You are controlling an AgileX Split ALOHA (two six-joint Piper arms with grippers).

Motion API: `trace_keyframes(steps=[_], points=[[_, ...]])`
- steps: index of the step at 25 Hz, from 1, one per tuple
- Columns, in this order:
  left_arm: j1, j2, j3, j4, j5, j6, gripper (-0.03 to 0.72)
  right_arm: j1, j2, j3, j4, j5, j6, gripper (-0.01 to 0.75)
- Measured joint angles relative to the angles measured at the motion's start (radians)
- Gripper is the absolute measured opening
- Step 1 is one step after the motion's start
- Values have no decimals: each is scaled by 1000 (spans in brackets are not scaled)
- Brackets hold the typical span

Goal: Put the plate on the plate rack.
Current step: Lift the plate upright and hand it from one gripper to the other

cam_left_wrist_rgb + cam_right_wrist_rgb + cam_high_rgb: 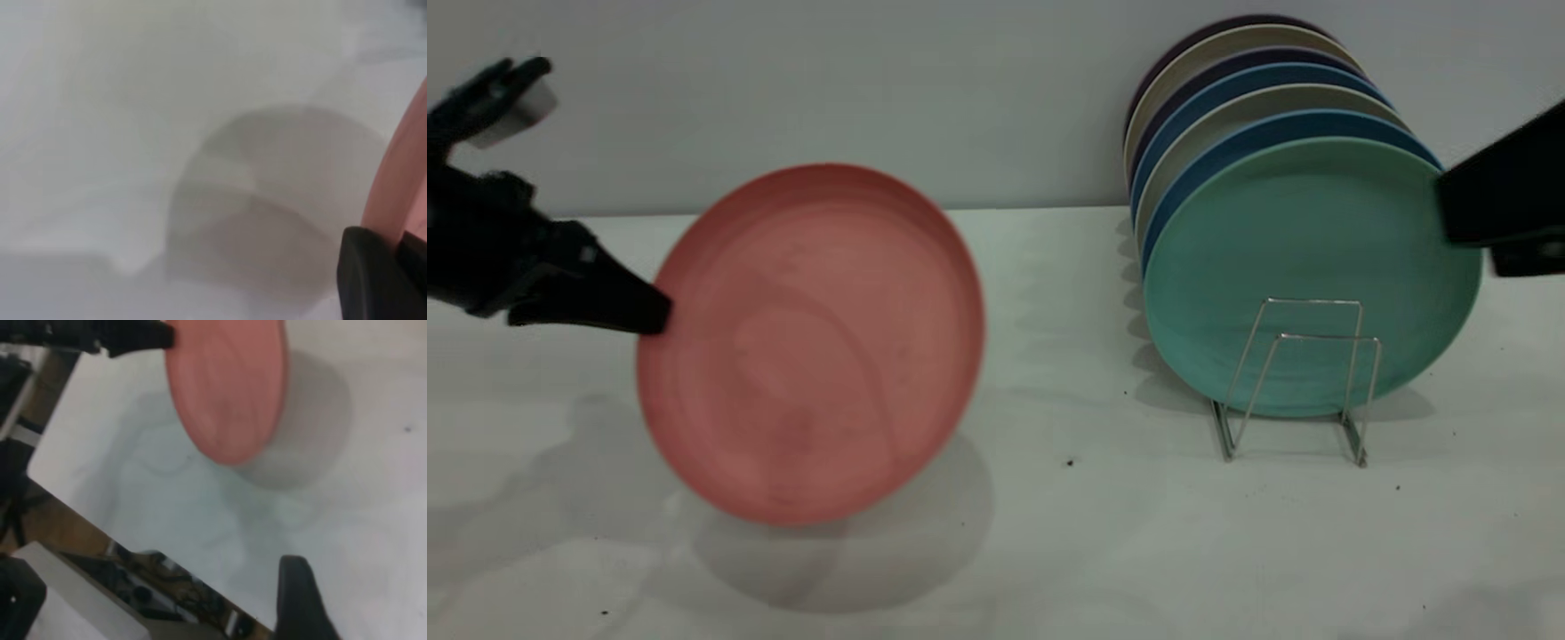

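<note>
L gripper clamps plate rim, plate near upright, face toward cam.

teal-green plate – upright, frontmost | stack behind – blue, beige, dark plates | white table

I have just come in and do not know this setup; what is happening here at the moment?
The left gripper is shut on the rim of the round salmon-pink matte plate, holding it tilted above the white table. The thin silver wire rack stands to the right, with a teal-green plate and others stacked behind it. The right gripper is beside those plates, at the picture's edge.
</note>
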Motion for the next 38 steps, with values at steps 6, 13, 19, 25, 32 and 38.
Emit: trace_keyframes(steps=[6,13,19,25,32,38], points=[[-86,0,0,-57,9,-1,21,0,193,0,180,0,-236,482],[-182,0,0,-100,-23,-1,21,94,411,-14,430,-18,-514,482],[-247,0,0,-105,-32,-28,21,143,601,-89,480,-10,-588,482],[-292,0,0,-120,-38,-45,21,143,682,-103,482,43,-590,482],[-345,3,0,-152,-51,-45,21,143,688,-108,484,95,-590,482],[-417,9,0,-251,-47,-11,21,143,688,-109,485,93,-590,481]])
